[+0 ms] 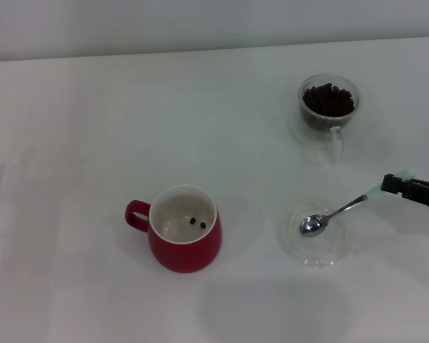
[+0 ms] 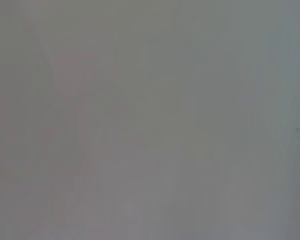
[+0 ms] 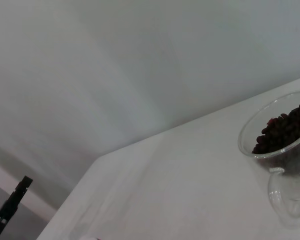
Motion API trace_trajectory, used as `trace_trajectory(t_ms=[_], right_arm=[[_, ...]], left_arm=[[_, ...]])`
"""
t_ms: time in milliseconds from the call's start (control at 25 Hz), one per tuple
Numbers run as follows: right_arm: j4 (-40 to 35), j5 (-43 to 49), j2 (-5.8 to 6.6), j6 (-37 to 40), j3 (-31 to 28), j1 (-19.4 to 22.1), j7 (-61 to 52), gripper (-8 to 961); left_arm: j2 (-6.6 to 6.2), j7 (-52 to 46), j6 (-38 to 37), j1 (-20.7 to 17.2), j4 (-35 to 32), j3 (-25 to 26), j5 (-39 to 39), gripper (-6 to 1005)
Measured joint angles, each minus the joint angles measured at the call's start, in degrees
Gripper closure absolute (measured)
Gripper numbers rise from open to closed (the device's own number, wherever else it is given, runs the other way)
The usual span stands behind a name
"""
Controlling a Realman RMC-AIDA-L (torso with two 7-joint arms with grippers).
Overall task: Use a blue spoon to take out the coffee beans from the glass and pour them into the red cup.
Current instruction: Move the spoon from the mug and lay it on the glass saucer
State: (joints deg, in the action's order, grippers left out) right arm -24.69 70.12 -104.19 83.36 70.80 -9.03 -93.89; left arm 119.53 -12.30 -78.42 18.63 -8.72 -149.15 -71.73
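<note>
1. We note the right claw at 3 o'clock on the tabletop, clenched on the pale handle tip of the blue spoon.
2. We see the spoon's shiny metal bowl, empty, over the flat clear saucer at 4 o'clock; whether it rests on the saucer we cannot tell.
3. We locate the glass at 1 o'clock: clear, double-walled, with a clear handle, heaped with dark oval coffee beans.
4. We locate the red cup at 7 o'clock: squat, glossy ceramic, white inside, loop handle toward 9 o'clock.
5. We count two beans in the red cup, so we judge the transfer begun; most beans are left in the glass.
6. The left claw is not in the head view.
</note>
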Motion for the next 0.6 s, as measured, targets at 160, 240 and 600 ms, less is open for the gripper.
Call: trace_trajectory(t_ms=[160,240,600], right_arm=[[-0.1,0.4,0.01,-0.3,0.0,-0.1,0.0,772],[-0.1,0.6,0.01,-0.4,0.0,-0.3,0.0,771],[-0.1,2.1,-0.06,-0.4,0.0,-1.5,-0.4,770]], left_arm=[[-0.03,0.0,0.0,0.2,0.0,0.0,-0.1,278],[-0.08,0.0,0.1,0.4,0.0,0.1,-0.1,278],[-0.1,0.0,0.7,1.0,0.2,0.3,-0.3,279]])
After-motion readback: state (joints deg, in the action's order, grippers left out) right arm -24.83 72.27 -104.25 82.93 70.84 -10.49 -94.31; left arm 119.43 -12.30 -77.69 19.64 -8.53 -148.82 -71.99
